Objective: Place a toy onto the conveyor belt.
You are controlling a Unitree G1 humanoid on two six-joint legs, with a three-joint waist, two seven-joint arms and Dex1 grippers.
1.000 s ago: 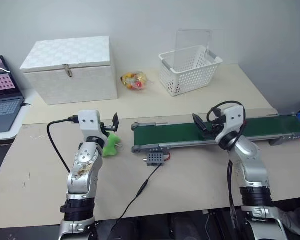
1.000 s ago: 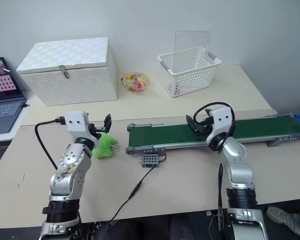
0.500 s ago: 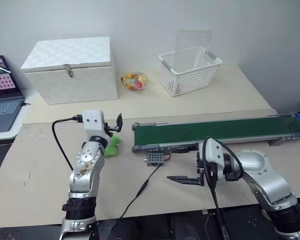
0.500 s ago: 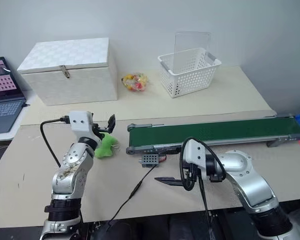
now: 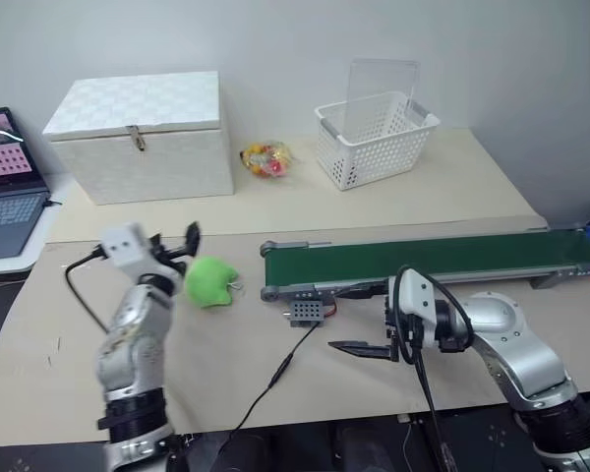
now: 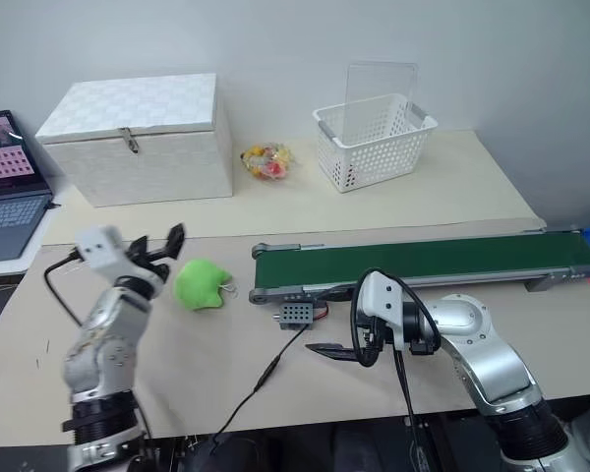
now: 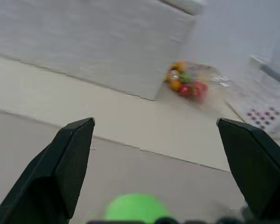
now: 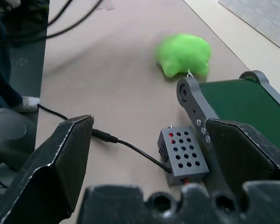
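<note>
**Toy lies loose on the table, short of the belt**

Conveyor belt (image 5: 433, 259) runs from three o'clock toward the table's centre, dark green in its grey frame, with the small motor box (image 5: 305, 312) and its cable (image 5: 275, 374) below its near end. Nothing rests on it.

Left gripper (image 5: 173, 254) hangs at about nine o'clock of the toy (image 5: 209, 281), fingers spread wide with nothing between them. Right gripper (image 5: 359, 349) sits low near six o'clock of the belt's end, fingers well apart and also empty, pointing toward the toy.

The toy, off the belt's end, is a rounded blob; I judge its long axis roughly parallel to the belt. Its face marks cannot be made out.

Likely risks: a sideways approach could nudge the soft blob away, or a reaching arm could snag the cable.
</note>
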